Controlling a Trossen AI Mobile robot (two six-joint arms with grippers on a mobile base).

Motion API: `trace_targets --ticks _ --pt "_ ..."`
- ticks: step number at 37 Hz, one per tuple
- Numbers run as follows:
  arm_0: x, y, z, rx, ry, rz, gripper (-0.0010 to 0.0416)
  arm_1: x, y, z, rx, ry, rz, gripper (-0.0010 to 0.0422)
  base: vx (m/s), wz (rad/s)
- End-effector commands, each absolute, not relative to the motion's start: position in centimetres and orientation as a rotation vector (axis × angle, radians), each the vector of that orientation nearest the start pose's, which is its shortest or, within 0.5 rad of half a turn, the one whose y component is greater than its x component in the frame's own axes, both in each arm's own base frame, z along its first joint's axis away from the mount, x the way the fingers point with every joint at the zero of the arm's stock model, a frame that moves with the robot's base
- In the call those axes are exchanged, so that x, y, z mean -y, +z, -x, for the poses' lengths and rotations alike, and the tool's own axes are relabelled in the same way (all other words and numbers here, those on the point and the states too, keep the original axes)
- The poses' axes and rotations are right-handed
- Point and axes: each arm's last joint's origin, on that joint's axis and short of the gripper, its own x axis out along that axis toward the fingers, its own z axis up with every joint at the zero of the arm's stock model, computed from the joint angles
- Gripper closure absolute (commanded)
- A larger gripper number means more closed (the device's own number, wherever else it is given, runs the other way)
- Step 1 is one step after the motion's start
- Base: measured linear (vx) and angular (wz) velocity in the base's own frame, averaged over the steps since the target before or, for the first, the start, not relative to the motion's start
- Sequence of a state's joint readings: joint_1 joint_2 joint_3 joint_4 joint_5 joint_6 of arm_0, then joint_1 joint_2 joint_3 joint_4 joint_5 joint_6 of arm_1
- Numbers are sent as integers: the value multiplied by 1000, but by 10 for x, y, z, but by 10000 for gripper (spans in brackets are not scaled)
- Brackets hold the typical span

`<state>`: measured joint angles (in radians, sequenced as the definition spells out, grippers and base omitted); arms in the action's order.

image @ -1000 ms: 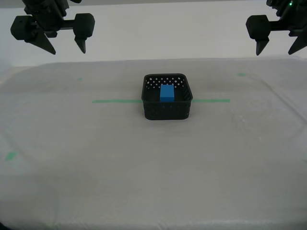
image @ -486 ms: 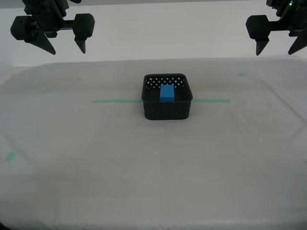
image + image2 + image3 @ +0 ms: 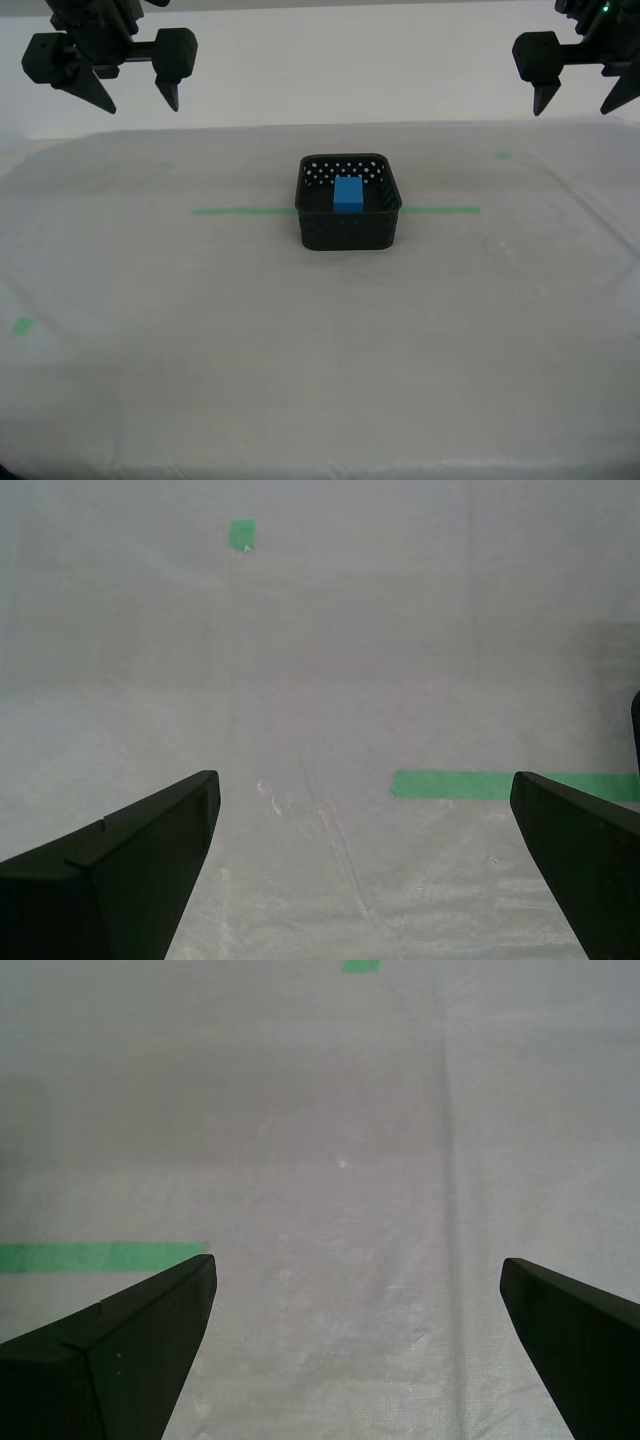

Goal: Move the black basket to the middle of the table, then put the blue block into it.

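- Exterior view: the blue block (image 3: 348, 194), smooth and plain-faced, lies inside the black basket (image 3: 349, 226), long axis running away from the camera; the basket's rounded walls carry rows of round holes
- My first gripper (image 3: 355, 1345) and my second gripper (image 3: 360, 865) hang spread wide, holding nothing, well apart from the basket, over the table (image 3: 200, 330) with its crinkled whitish sheeting

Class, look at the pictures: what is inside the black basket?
A blue block sits inside the basket, near its middle. The near wall hides the block's base and the basket's floor.
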<state>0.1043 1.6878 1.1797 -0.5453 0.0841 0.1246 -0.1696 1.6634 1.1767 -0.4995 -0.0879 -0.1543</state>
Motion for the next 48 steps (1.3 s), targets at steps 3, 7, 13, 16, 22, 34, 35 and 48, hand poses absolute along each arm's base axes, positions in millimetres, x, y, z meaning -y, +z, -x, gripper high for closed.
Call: trace_targets --ticks 3,7,13,16,22,34,35,48 --pt "-33 215 -340 -1046 -49 -12 7 55 224 -338 -980 -3 13 12 0 0" --pt "-33 215 -340 -1046 -49 -12 7 55 224 -338 -980 -3 13 12 0 0" --pt "-33 215 -340 -1046 -49 -12 7 55 224 -338 -979 -3 13 12 0 0" --pt "-33 215 -340 -1047 -49 -11 7 55 224 -338 -980 -3 13 12 0 0" --pt "-33 215 -340 -1046 -49 -11 7 55 224 -338 -979 -3 13 12 0 0" --pt "-33 215 -340 -1046 -49 -11 7 55 224 -338 -979 -3 13 12 0 0" --pt "-33 215 -340 -1046 -49 -11 7 55 224 -338 -979 -3 13 12 0 0" --pt "-33 215 -340 -1046 -49 -11 7 55 224 -338 -979 -3 13 12 0 0"
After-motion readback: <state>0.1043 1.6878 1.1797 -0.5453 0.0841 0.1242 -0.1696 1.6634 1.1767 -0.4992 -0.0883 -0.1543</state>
